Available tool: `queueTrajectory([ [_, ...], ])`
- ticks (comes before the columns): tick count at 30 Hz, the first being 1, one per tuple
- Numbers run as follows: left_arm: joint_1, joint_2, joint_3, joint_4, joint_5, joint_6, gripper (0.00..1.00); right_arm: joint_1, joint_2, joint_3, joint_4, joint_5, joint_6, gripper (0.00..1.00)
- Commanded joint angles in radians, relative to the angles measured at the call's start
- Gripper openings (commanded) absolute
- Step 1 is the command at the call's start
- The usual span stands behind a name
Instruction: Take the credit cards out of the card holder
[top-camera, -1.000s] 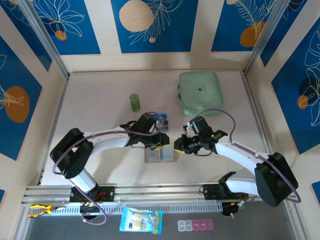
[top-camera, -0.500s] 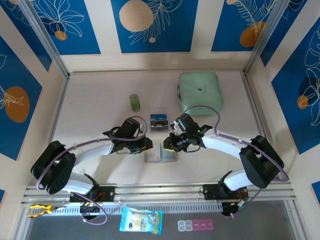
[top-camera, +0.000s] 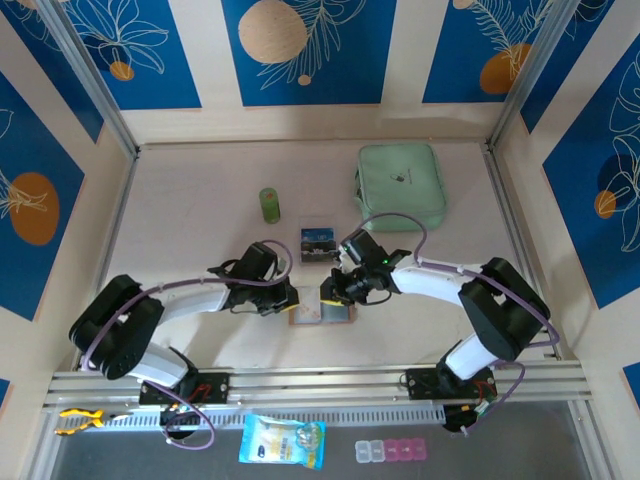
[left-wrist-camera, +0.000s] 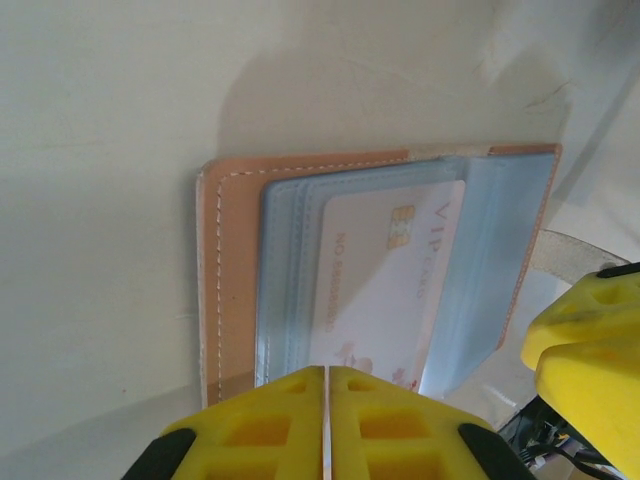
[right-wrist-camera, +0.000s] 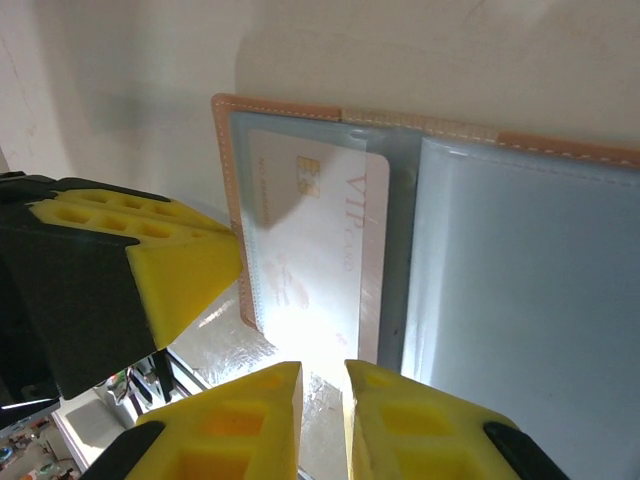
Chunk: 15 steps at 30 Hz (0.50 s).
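The left gripper (left-wrist-camera: 327, 378) has its jaws pressed flat together at the near edge of the open card holder (left-wrist-camera: 232, 280); the right gripper (right-wrist-camera: 323, 375) has its jaws a narrow slit apart at the end of the pale VIP card (right-wrist-camera: 315, 225); whether they pinch it I cannot tell; the card lies in the holder's clear pocket (right-wrist-camera: 520, 300).
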Motion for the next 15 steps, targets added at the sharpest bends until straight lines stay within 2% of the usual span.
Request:
queueTrajectory([
  [1,0.009,0.02,-0.015,0.033,0.03,0.001,0.08,0.008,0.021,0.023,0.012,-0.023,0.012,0.2],
  [15,0.014,0.034,-0.04,0.016,0.016,0.01,0.07,0.017,0.077,0.034,0.041,-0.046,0.016,0.2],
])
